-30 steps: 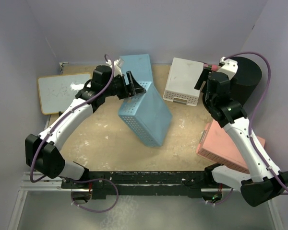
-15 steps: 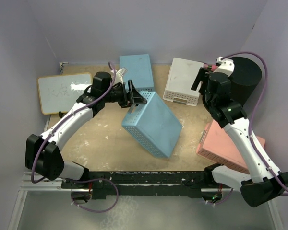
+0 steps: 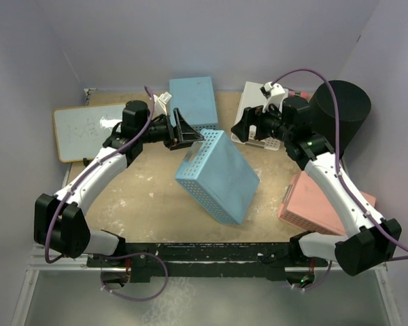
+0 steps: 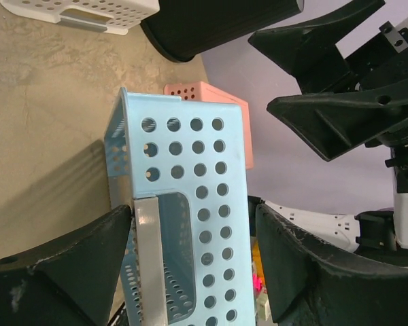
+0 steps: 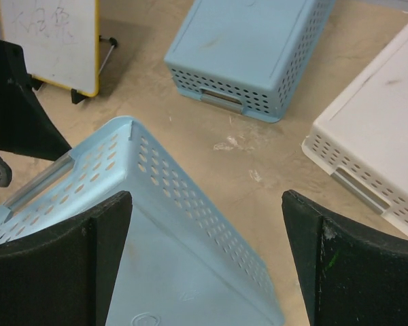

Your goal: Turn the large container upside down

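The large container, a tall round black pot (image 3: 340,109), stands at the far right against the wall; neither gripper touches it. Its lower part also shows in the left wrist view (image 4: 217,24). A big light-blue perforated basket (image 3: 217,176) lies tilted with its base up in the middle. My left gripper (image 3: 183,130) is open, its jaws straddling that basket's handle end (image 4: 190,204) with a gap on one side. My right gripper (image 3: 248,129) is open wide and empty, hovering beside the blue basket, off to its back right.
A smaller blue basket (image 3: 194,100) and a white basket (image 3: 258,112) lie base up at the back. A pink basket (image 3: 326,204) lies at the right front. A small whiteboard (image 3: 88,129) stands at the left. Walls close in on three sides.
The big blue basket still lies tilted, base up. My right arm swung left from beside the black pot toward the blue basket.
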`<action>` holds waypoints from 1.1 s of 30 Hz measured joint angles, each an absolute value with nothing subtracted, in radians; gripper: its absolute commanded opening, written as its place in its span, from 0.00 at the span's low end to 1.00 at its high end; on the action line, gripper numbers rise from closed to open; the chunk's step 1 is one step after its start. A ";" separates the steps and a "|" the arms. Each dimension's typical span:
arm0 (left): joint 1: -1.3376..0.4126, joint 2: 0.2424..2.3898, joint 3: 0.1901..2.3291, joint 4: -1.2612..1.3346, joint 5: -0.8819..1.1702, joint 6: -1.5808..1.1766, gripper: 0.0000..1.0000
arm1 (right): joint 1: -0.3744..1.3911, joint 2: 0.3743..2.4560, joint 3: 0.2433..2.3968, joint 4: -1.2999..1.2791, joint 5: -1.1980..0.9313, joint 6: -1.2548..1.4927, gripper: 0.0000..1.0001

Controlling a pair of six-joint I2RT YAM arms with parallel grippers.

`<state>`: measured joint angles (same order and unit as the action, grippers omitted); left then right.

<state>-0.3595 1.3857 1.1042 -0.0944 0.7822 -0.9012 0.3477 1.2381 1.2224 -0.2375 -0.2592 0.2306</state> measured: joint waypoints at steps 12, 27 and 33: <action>-0.300 1.387 1.377 -0.580 0.527 -0.574 0.72 | 0.348 1.236 1.237 -0.258 -0.216 0.230 0.94; -0.298 1.160 1.304 -0.646 -0.167 -0.437 0.75 | 0.348 1.264 1.249 -0.332 0.090 0.297 0.95; -0.297 1.156 1.262 -0.601 -0.305 -0.488 0.75 | 0.348 1.288 1.249 -0.354 0.185 0.353 0.97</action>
<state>-0.2966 1.1557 1.2625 -0.6006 -0.3054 -0.4881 0.3477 1.2881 1.2491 -0.3542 0.1848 0.3534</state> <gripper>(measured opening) 0.751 0.963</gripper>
